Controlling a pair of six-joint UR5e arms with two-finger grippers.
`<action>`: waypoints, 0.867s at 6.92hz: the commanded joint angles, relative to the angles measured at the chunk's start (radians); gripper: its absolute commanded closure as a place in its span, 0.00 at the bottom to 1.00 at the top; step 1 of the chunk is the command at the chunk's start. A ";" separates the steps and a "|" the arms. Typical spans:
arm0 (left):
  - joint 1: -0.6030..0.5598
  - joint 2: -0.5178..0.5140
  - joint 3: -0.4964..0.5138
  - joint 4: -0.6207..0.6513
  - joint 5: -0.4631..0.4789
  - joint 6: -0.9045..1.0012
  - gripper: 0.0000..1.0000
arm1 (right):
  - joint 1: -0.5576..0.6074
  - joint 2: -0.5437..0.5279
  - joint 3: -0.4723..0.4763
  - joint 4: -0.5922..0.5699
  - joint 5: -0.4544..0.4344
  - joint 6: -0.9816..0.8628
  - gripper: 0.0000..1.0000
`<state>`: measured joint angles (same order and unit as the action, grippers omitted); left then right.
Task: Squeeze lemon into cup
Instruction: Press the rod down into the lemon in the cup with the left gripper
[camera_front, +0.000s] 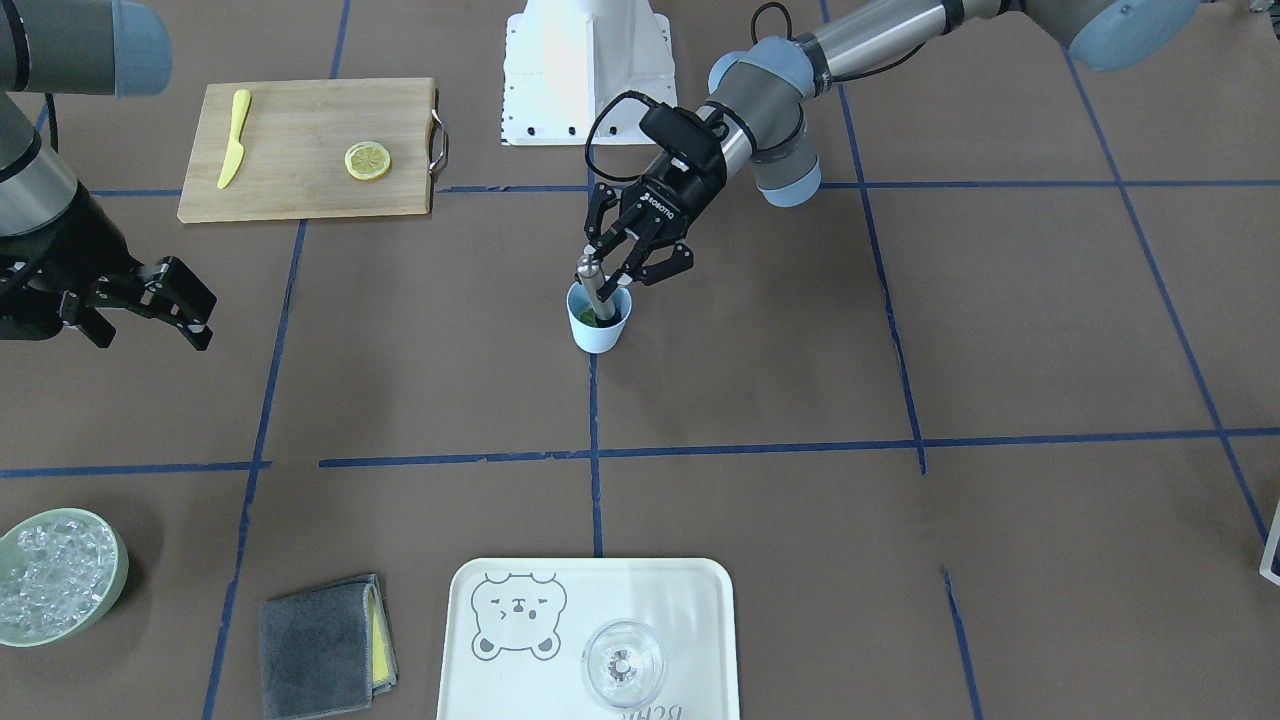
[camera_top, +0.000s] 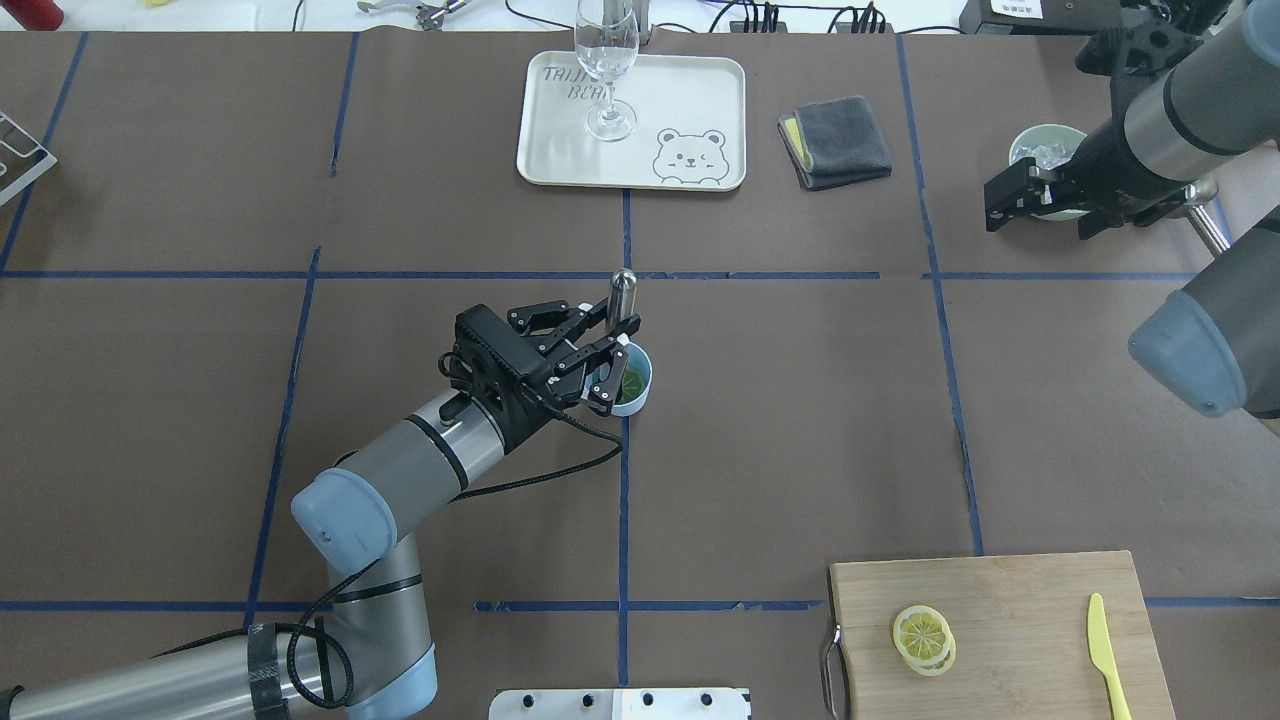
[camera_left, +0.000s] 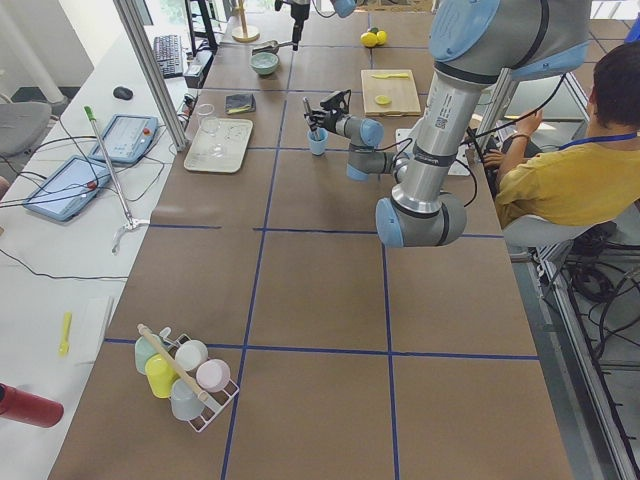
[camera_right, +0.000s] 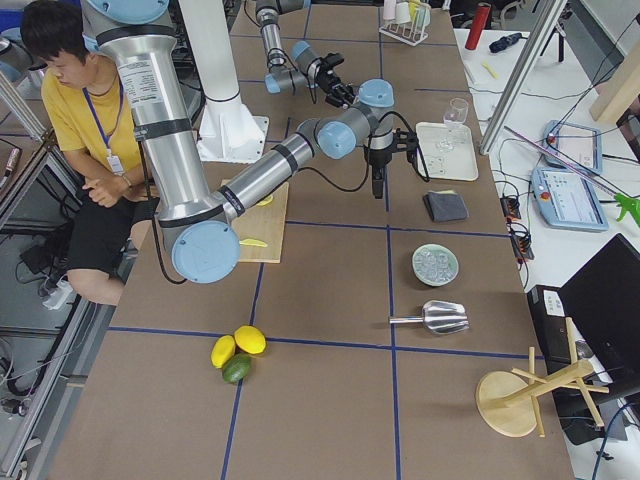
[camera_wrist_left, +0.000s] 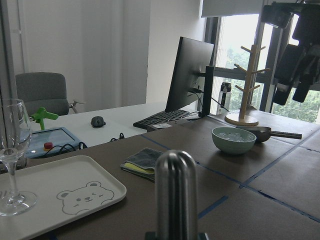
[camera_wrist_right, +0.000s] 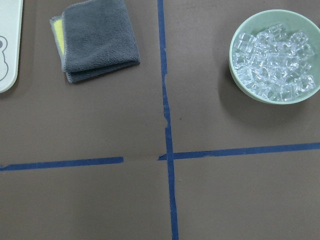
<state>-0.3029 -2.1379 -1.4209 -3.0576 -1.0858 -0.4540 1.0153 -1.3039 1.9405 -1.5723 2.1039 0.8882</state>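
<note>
left gripper (camera_front: 606, 272): over the cup at table centre. In the front view the fingertips sit flush on both sides of a metal rod (camera_front: 598, 292), so it reads as pinching the rod below the top.
metal rod: tilted, lower end down inside the cup, shaft against the rim.
cup (camera_front: 600, 338): upright at table centre, on the blue tape line. Holds the rod's end plus something green at the bottom; can't tell what. No lemon visible in it.
right gripper (camera_front: 153, 338): jaws spread, empty. Hangs over the far right of the table (near = robot's side), by the bowl, well apart from the cup and the board.
lemon slice (camera_front: 368, 160): flat on the cutting board (camera_front: 300, 150), near right of the table, at the board's handle end. Overhead looks like two slices overlapped. Nothing is touching it.
knife (camera_front: 233, 138): same board, other end, apart from the slice.
step: my read is that the squeeze hasn't begun. Lemon not yet picked, and the rod occupies the cup.
next: probably the left gripper raises the rod upright over the cup while the right gripper stays still. The slice is thin and lies flat, so picking it later needs a low approach and an edge grip. Then carry it over the cup mouth. The rod should be lifted out or held aside so the mouth is free.
bowl (camera_front: 120, 575): far right, full of ice.
glass (camera_front: 622, 663): upright on the tray (camera_front: 700, 600), far centre, looks empty.
</note>
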 joint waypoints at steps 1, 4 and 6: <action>0.005 -0.002 0.002 0.000 0.000 0.000 1.00 | 0.000 0.000 -0.002 0.000 0.001 0.000 0.00; -0.001 -0.008 -0.126 0.011 0.003 0.003 1.00 | -0.001 0.002 -0.002 0.000 -0.001 0.002 0.00; -0.053 -0.003 -0.190 0.034 0.000 0.055 1.00 | -0.001 0.000 -0.002 0.000 -0.001 0.002 0.00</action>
<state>-0.3311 -2.1391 -1.5719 -3.0356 -1.0839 -0.4371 1.0140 -1.3028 1.9399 -1.5723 2.1032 0.8897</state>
